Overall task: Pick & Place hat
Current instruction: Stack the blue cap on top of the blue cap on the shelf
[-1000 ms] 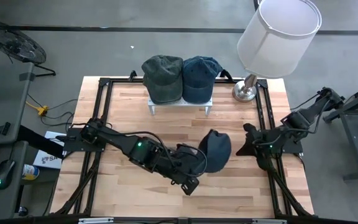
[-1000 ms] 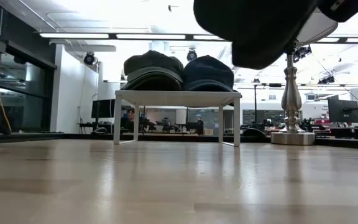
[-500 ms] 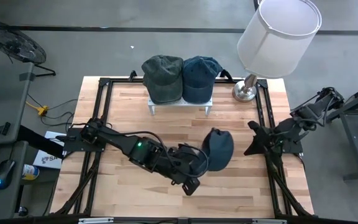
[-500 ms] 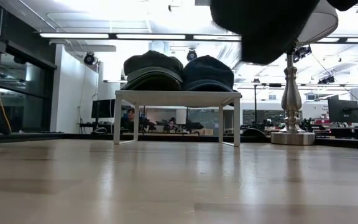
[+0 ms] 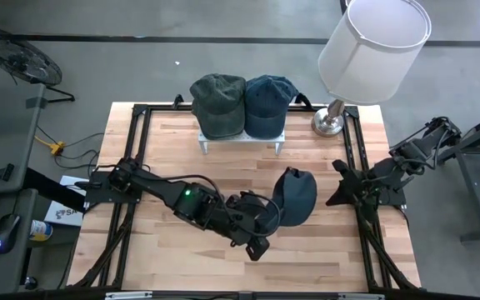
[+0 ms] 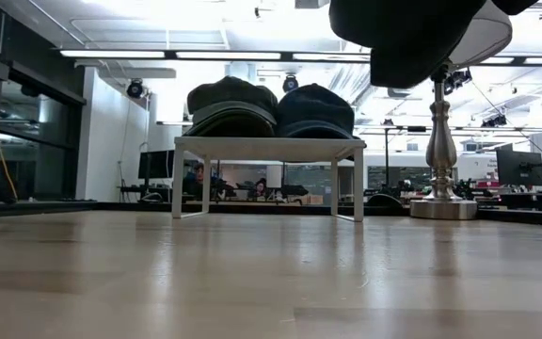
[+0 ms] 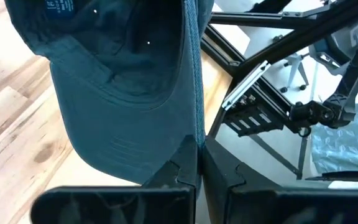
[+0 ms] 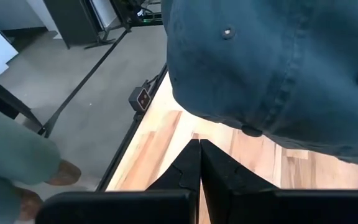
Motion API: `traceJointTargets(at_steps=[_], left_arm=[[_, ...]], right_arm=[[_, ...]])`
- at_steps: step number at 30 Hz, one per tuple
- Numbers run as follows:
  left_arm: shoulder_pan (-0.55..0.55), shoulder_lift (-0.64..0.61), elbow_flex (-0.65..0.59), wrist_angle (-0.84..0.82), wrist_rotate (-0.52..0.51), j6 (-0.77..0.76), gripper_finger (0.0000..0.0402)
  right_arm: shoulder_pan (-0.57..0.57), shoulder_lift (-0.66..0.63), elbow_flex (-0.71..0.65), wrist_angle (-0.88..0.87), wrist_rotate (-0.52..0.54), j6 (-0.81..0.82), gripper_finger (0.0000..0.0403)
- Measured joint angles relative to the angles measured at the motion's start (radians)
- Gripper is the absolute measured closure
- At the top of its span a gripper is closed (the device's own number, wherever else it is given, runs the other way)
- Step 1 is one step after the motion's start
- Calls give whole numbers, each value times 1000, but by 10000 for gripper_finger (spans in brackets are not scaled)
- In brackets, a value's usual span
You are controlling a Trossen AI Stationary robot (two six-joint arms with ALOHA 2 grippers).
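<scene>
From above, the left tool is clamped on the edge of a dark blue hat, which hangs above the wooden surface, right of centre. The right tool sits clenched with nothing in it, at the surface's right edge, near the hat. Behind them, a green hat and another blue hat rest side by side on a small white stand, beside a lamp.

At surface height, the held hat hangs high up, clear of the wood.

The left wrist view shows the fingers pressed together on the hat's fabric.

The right wrist view shows closed fingers under the hat's crown.
</scene>
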Motion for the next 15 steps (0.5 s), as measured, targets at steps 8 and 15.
traceJointTargets(at_steps=[8,15], left_arm=[[0,0,0,17,0,-4,400],[0,0,0,18,-1,-7,400]], right_arm=[[0,0,0,0,2,-44,402],[0,0,0,-20,3,-59,380]])
